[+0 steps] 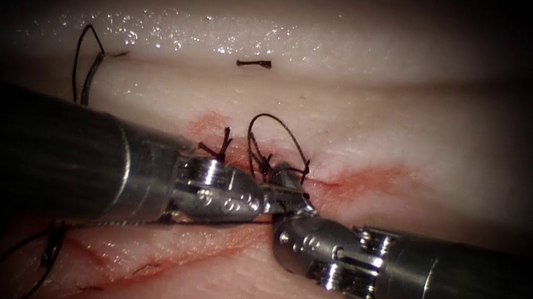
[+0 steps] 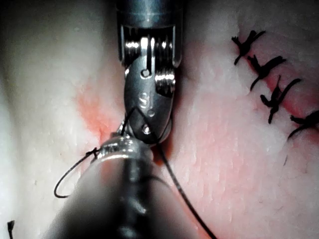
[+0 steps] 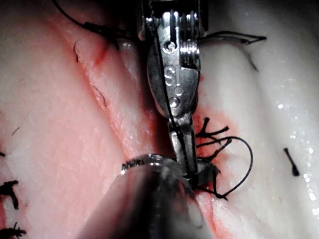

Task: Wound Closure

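Note:
Both tools meet over the cut (image 1: 352, 180) in the tissue (image 1: 421, 136). My left gripper (image 1: 275, 201) comes in from the left with its jaws shut on the thread (image 1: 131, 222), which trails back under its shaft; the same jaws (image 3: 182, 144) look long and closed. My right gripper (image 1: 291, 182) reaches up from the right, jaws shut on thread beside the stitch. A thread loop (image 1: 279, 130) stands above the tips. A dark curved piece, suture thread (image 1: 51, 248), lies loose on the tissue left of the cut, with neither tool on it.
A tied knot (image 1: 222, 145) sits just left of the loop. Several finished stitches (image 2: 271, 79) line the closed stretch. A cut end of thread (image 1: 254, 63) lies far back, and a slack thread arc (image 1: 87, 62) rises at far left. Red fluid (image 1: 380, 179) stains the cut's edges.

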Available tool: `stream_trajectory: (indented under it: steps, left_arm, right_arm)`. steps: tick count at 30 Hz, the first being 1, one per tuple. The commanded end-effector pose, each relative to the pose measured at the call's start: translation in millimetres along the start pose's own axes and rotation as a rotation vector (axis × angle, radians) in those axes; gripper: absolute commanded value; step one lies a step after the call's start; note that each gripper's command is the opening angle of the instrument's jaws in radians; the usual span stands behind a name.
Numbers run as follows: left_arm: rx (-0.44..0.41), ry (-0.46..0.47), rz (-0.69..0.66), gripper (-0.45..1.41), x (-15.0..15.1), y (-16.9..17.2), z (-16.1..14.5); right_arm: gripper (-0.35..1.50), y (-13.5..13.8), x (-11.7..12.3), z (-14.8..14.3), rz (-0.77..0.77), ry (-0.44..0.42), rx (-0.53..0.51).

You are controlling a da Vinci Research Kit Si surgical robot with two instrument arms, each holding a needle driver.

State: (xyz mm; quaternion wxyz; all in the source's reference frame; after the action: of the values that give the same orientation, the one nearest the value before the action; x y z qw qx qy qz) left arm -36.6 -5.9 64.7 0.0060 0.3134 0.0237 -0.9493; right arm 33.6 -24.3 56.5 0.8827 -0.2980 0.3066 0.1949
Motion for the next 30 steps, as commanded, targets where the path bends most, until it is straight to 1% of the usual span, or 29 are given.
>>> stream_trajectory:
  steps: [1, 5, 6, 8, 12, 14, 17, 20, 23, 28, 30]
  left_arm:
    - [0.004, 0.000, 0.010, -0.45, 0.3, 0.0, 1.0]
    - [0.015, -0.011, 0.039, -0.45, 0.1, -0.5, 1.4]
    - [0.034, -0.036, 0.057, -0.45, -0.3, -0.9, 1.4]
    - [0.044, -0.049, 0.065, -0.45, -0.6, -1.1, 1.4]
    - [0.085, -0.119, 0.109, -0.45, -1.9, -2.5, 1.3]
    - [0.091, -0.143, 0.130, -0.45, -2.3, -3.4, 1.1]
    - [0.126, -0.163, 0.160, -0.45, -2.6, -4.8, 0.9]
    - [0.157, -0.173, 0.179, -0.45, -2.4, -5.8, 0.4]
    - [0.168, -0.176, 0.188, -0.45, -2.3, -6.6, -0.1]
    - [0.167, -0.178, 0.181, -0.45, -2.4, -7.2, -0.9]
    - [0.159, -0.152, 0.180, -0.45, -2.4, -7.1, -1.1]
  right_arm:
    - [-0.35, -0.8, 0.6, 0.6, -0.005, 0.009, 0.003]
    - [-0.35, -1.0, 0.9, 0.5, -0.004, 0.012, 0.006]
    - [-0.35, -1.0, 1.0, 0.4, -0.004, 0.012, 0.006]
    - [-0.35, -1.0, 1.0, 0.3, -0.004, 0.012, 0.007]
    - [-0.35, -0.9, 0.8, 0.2, -0.004, 0.014, 0.008]
    - [-0.35, -1.0, 0.8, 0.2, -0.004, 0.014, 0.008]
    - [-0.35, -1.2, 0.8, 0.2, -0.005, 0.015, 0.006]
    - [-0.35, -1.3, 0.7, 0.1, -0.006, 0.017, 0.005]
    - [-0.35, -1.3, 0.6, 0.0, -0.007, 0.017, 0.006]
    - [-0.35, -1.2, 0.6, 0.0, -0.007, 0.017, 0.006]
    - [-0.35, -1.2, 0.6, 0.1, -0.007, 0.017, 0.006]
